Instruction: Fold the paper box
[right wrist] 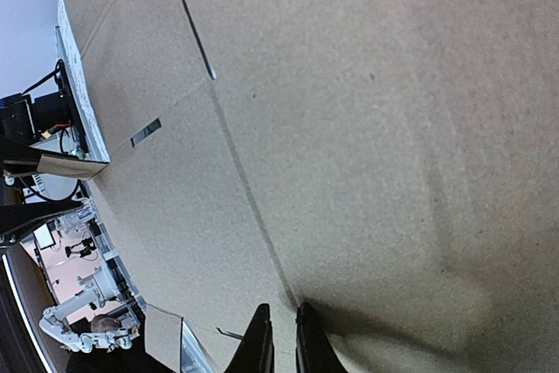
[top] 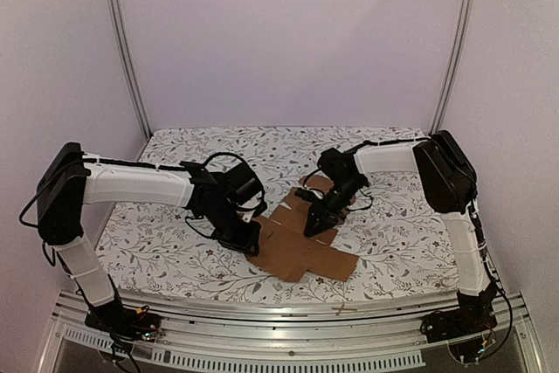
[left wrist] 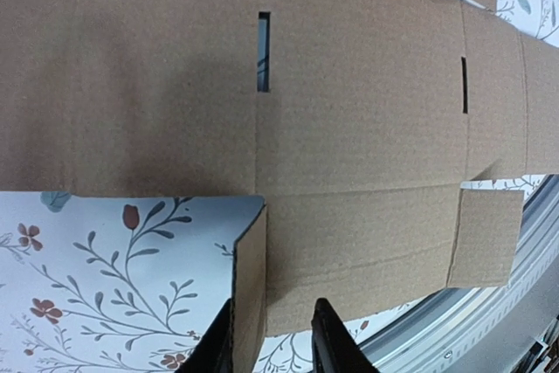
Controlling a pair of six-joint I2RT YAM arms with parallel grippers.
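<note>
The paper box [top: 301, 251] is a brown cross-shaped cardboard sheet lying mostly flat in the middle of the table. My left gripper [top: 247, 238] is at its left edge. In the left wrist view the sheet [left wrist: 349, 128] fills the upper part. One small side flap [left wrist: 251, 286] stands upright between my left gripper's [left wrist: 275, 338] fingers, against the left one, with a gap to the right one. My right gripper [top: 316, 226] points down on the sheet's upper middle. In the right wrist view it [right wrist: 284, 325] is shut, with its tips on the cardboard [right wrist: 349, 128] by a crease.
A floral cloth [top: 175, 242] covers the table. An aluminium rail [top: 288, 312] runs along the near edge and also shows in the left wrist view [left wrist: 489, 321]. Upright frame posts [top: 127, 50] stand at the back corners, against white walls.
</note>
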